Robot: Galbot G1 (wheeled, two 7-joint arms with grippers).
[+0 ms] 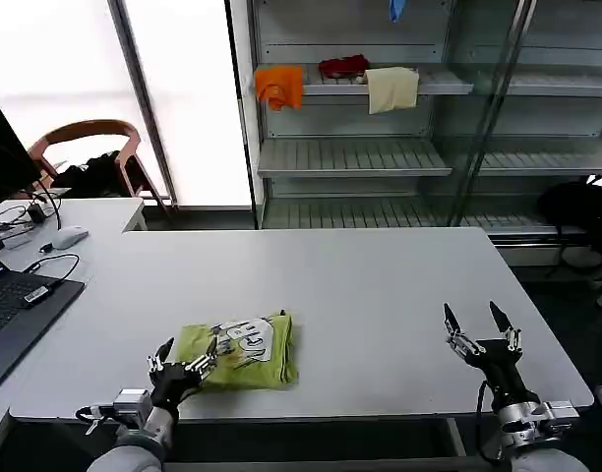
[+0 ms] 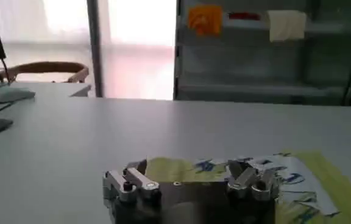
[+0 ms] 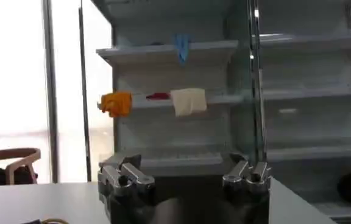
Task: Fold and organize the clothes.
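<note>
Lime yellow-green T-shirt (image 1: pixel 240 352) lies folded in a compact bundle on the white desk (image 1: pixel 380 295), white printed patch facing up. Left gripper (image 1: pixel 186 368) sits at the bundle's near-left edge; fingers (image 1: pixel 205 364) spread wide, one tip over the fabric, the other just off it beside the cloth. Contact with the shirt cannot be told. In the left wrist view the shirt (image 2: pixel 322 182) lies directly ahead of the fingers (image 2: pixel 244 176), print showing between and beyond them. Right gripper (image 1: pixel 481 332) hovers over bare desk, well apart from the shirt, fingers (image 1: pixel 451 323) wide, nothing held. In the right wrist view its fingers (image 3: pixel 124 173) stand open, a shelf rack (image 3: pixel 181 97) far beyond.
</note>
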